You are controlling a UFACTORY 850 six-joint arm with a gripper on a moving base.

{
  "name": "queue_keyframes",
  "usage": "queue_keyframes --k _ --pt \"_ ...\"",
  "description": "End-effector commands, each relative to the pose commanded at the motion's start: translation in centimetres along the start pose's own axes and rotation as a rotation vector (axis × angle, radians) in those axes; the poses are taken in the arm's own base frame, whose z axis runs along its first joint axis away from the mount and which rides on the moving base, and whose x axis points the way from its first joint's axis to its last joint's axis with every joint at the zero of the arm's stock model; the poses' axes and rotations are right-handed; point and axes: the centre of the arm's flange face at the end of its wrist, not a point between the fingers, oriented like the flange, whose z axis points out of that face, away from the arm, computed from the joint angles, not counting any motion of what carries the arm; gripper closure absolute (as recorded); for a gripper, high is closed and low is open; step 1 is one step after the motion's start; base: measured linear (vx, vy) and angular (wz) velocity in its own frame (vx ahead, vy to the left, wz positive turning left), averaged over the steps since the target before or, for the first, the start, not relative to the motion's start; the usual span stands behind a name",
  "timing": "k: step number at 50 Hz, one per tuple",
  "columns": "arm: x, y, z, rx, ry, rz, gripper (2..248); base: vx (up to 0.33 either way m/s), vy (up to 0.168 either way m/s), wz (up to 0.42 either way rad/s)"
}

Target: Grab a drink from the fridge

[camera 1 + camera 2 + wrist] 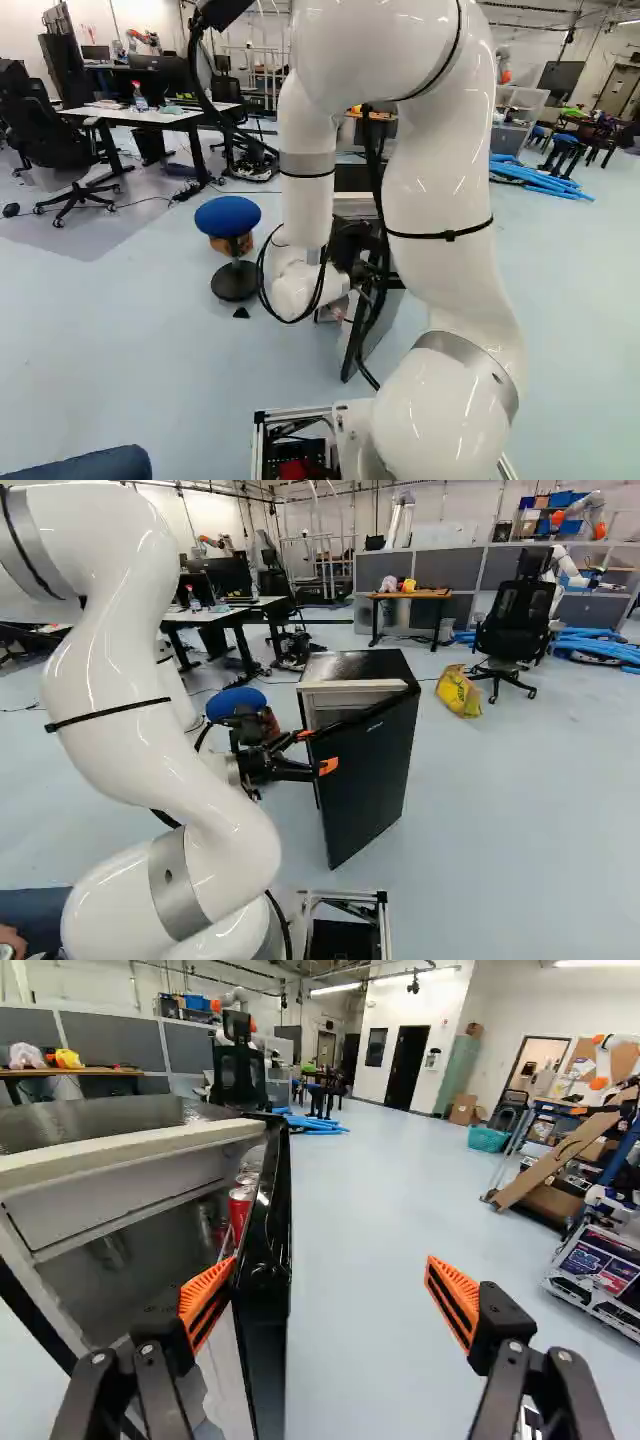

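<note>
Red can (240, 1214), silver-topped, shows inside the glossy black fridge (368, 780); the tool (316, 751) stands spread apart.

Fridge (370, 770): is mostly hiding behind the arm (440, 190) in the left base view
Arm: is running past that view's top edge
Rear can (247, 1178): is partly hiding behind the red can (240, 1210)

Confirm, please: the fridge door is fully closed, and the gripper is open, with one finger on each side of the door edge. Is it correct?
Not fully closed: the wrist view shows the fridge door ajar. The gripper is indeed open, with one finger on each side of the door edge.
</note>
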Motion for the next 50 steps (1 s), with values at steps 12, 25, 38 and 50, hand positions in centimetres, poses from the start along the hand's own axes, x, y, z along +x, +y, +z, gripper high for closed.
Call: queue_keyframes --k 12,25,38,50 --pt "-0.1 1.1 0.0 -0.069 0.001 0.002 3 0.000 0.000 0.000" --pt "0.1 1.5 0.5 -0.168 -0.003 0.026 3 0.000 0.000 0.000" --pt "0.4 1.4 1.5 -0.268 -0.011 0.062 3 0.000 0.000 0.000" --pt "1.1 0.9 3.0 -0.375 -0.023 0.111 3 0.000 0.000 0.000"
